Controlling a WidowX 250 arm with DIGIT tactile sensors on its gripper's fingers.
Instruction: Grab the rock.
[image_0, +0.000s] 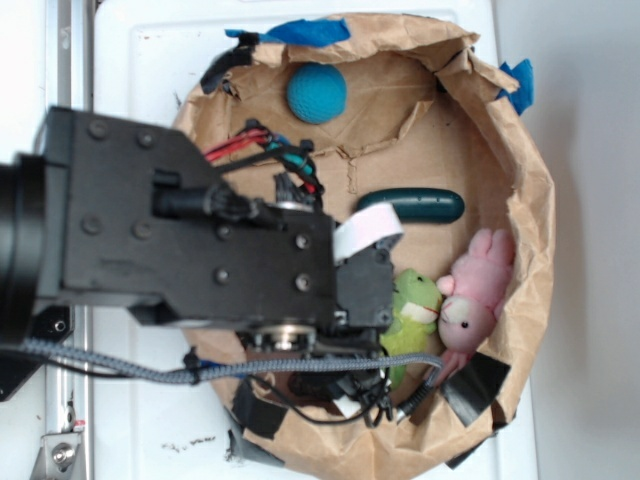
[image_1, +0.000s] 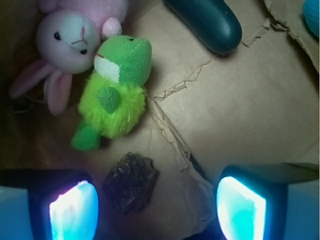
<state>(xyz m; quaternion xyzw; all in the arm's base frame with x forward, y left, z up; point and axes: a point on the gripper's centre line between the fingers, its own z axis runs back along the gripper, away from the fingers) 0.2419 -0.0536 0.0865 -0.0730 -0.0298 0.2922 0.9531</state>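
In the wrist view the end effector (image_1: 155, 205) is hanging released, its 2 glowing pads (image_1: 70, 210) standing well apart at the near edge of the frame with nothing gripped. The rock (image_1: 131, 181) is lying between them on the brown paper lining (image_1: 240, 110), but off centre: it is sitting just beside the left pad, with a wide stretch of bare paper separating it from the right pad.

Judging from this, the approach step is in hand and the grasp is not yet made. The next move is probably calling for a small shift to the left so the rock sits midway between the pads, then a descent and a closing squeeze. The torn paper ridge running just right of the rock could be snagging the right pad on the way down.

The rock is reading as a blocky lump, slightly longer than wide, its long axis appearing to run from near-left to far-right, with the narrower far end pointing toward the green plush frog (image_1: 117, 90). That axis is lying roughly across the closing direction, which suits a pinch on the shorter sides.

Farther off, the pink plush rabbit (image_1: 70, 40) is touching the frog's head, and the dark green oblong (image_1: 207, 22) is lying at the far right. In the exterior view the arm is hiding the rock entirely.
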